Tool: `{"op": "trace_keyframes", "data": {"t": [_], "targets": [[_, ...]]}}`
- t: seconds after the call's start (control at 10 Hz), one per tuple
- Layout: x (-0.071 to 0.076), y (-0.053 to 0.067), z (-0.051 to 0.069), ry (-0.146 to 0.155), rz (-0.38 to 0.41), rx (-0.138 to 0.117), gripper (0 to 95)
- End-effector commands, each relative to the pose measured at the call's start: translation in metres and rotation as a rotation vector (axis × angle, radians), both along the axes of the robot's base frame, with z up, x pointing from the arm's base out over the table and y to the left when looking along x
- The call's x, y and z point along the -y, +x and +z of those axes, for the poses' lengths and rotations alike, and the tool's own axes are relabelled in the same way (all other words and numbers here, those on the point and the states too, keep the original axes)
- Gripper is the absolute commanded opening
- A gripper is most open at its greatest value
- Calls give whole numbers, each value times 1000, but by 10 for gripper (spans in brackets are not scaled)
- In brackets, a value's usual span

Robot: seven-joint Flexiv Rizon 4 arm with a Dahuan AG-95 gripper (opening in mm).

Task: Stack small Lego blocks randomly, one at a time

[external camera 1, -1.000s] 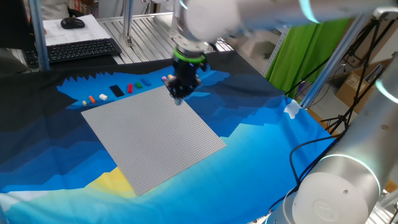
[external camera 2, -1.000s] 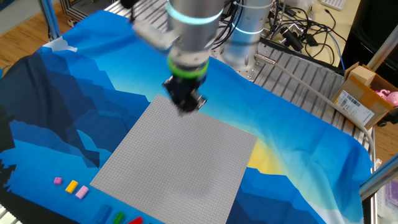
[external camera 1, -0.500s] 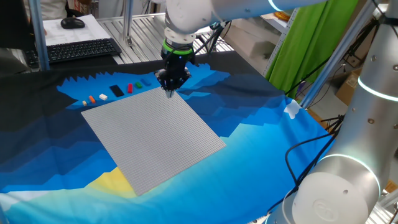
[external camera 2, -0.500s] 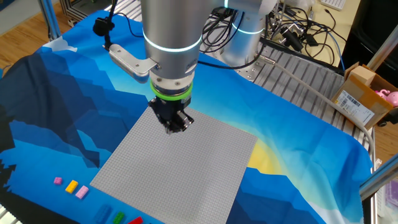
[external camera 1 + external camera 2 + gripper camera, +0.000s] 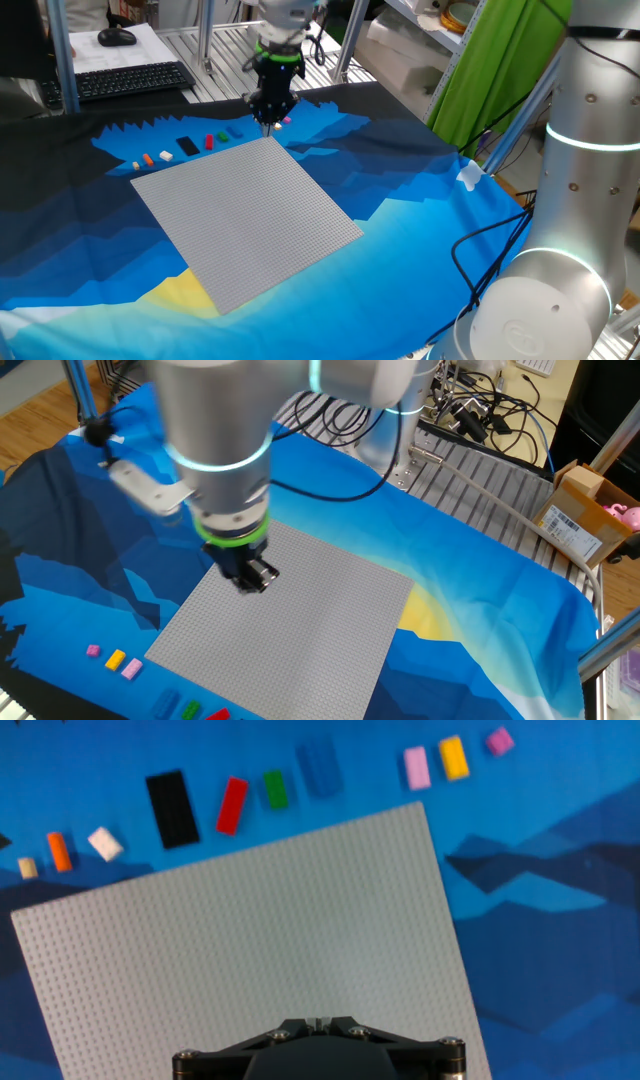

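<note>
The small Lego blocks lie in a row on the blue cloth along one edge of the grey baseplate. In the hand view I see tan, orange, white, black, red, green, blue, pink, yellow and magenta blocks. My gripper hangs above the baseplate near the corner closest to that row, its jaws shut and nothing between them. The gripper stands just short of the pink blocks; in the other fixed view the gripper is over the plate.
A keyboard and mouse sit on the desk behind the cloth. Cables and a cardboard box lie beyond the table's metal frame. The robot base stands at the near right corner.
The gripper has travelled across the baseplate toward the edge where the row of blocks lies. It has stayed shut.
</note>
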State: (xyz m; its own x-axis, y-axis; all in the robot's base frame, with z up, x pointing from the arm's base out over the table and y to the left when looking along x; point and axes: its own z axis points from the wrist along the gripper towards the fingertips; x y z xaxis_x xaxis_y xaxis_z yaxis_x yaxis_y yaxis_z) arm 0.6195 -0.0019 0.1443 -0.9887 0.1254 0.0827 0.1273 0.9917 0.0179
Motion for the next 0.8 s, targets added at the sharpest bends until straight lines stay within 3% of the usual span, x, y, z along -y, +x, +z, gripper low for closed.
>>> {"op": "trace_keyframes", "data": {"t": [0.1,0.5,0.6,0.7,0.8], "targets": [[4,1,3,-10,1,2,0],[5,3,3,-20,-24,0,0],[5,3,3,-66,-29,24,0],[5,3,3,-69,-27,45,0],[5,3,3,-41,-2,44,0]]}}
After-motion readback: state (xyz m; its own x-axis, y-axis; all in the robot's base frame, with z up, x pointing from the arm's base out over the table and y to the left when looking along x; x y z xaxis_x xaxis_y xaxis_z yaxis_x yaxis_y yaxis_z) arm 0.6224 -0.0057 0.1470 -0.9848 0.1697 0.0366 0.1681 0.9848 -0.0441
